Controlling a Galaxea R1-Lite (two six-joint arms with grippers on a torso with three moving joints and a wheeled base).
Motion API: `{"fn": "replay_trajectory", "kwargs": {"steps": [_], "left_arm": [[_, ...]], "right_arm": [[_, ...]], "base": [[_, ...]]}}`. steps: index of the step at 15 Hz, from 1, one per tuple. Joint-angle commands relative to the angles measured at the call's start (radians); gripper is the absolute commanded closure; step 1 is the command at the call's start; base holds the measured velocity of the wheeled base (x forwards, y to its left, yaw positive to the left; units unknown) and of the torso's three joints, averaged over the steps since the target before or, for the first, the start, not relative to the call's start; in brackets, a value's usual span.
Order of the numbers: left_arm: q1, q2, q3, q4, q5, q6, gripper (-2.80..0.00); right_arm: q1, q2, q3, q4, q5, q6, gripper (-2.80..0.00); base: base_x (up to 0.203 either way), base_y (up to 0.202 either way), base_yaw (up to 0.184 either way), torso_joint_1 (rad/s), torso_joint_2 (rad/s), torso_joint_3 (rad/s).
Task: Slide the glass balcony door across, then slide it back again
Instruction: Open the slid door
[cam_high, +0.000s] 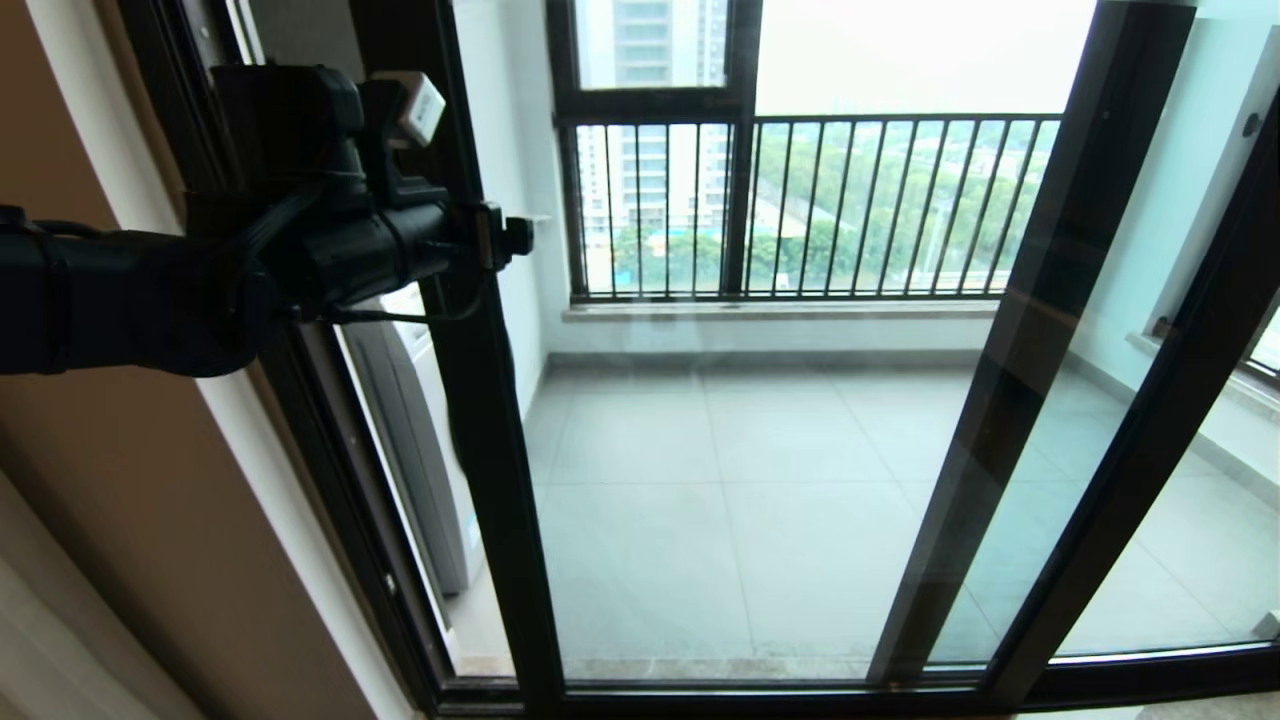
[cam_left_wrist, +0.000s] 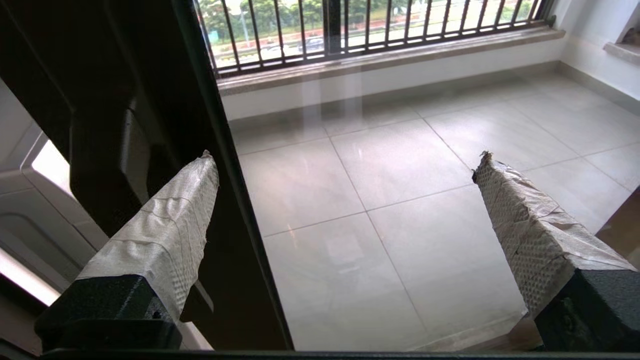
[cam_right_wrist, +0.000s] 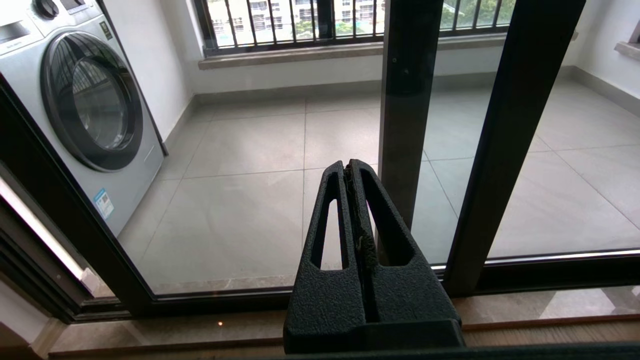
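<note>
The glass balcony door (cam_high: 740, 480) fills the head view, its black left upright (cam_high: 480, 420) running from the top down to the floor track. My left gripper (cam_high: 505, 236) is held high against that upright. In the left wrist view it (cam_left_wrist: 345, 157) is open: one taped finger (cam_left_wrist: 165, 220) lies beside the dark bar handle (cam_left_wrist: 100, 165) on the upright, the other taped finger (cam_left_wrist: 525, 220) hangs over the glass. I cannot tell whether either one touches. My right gripper (cam_right_wrist: 348, 167) is shut and empty, parked well above the floor before the door's glass.
A silver-grey washing machine (cam_right_wrist: 85, 100) stands on the balcony at the left, showing between the door's upright and the wall frame (cam_high: 300, 400). Two more black uprights (cam_high: 1010, 350) (cam_high: 1160, 430) cross on the right. A railed window (cam_high: 800, 200) closes the tiled balcony.
</note>
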Motion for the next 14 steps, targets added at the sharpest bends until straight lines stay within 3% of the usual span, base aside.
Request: {"fn": "replay_trajectory", "kwargs": {"steps": [1, 9, 10, 12, 14], "left_arm": [[-0.025, 0.009, -0.001, -0.004, 0.017, 0.0, -2.8], [-0.03, -0.093, 0.028, 0.001, 0.047, 0.001, -2.8], [-0.03, -0.121, 0.038, 0.023, 0.047, 0.003, 0.0], [-0.03, -0.165, 0.044, 0.1, 0.041, 0.003, 0.0], [-0.029, -0.186, 0.045, 0.107, 0.042, 0.002, 0.0]], "right_arm": [[0.0, 0.0, 0.012, -0.001, 0.0, -0.001, 0.0], [0.0, 0.0, 0.012, -0.001, 0.001, 0.0, 0.0], [0.0, 0.0, 0.012, -0.001, 0.0, 0.0, 0.0], [0.0, 0.0, 0.012, -0.001, 0.0, -0.001, 0.0], [0.0, 0.0, 0.012, -0.001, 0.0, -0.001, 0.0]], "base": [[0.0, 0.0, 0.0, 0.0, 0.0, 0.0], [0.0, 0.0, 0.0, 0.0, 0.0, 0.0], [0.0, 0.0, 0.0, 0.0, 0.0, 0.0], [0.0, 0.0, 0.0, 0.0, 0.0, 0.0], [0.0, 0.0, 0.0, 0.0, 0.0, 0.0]]}}
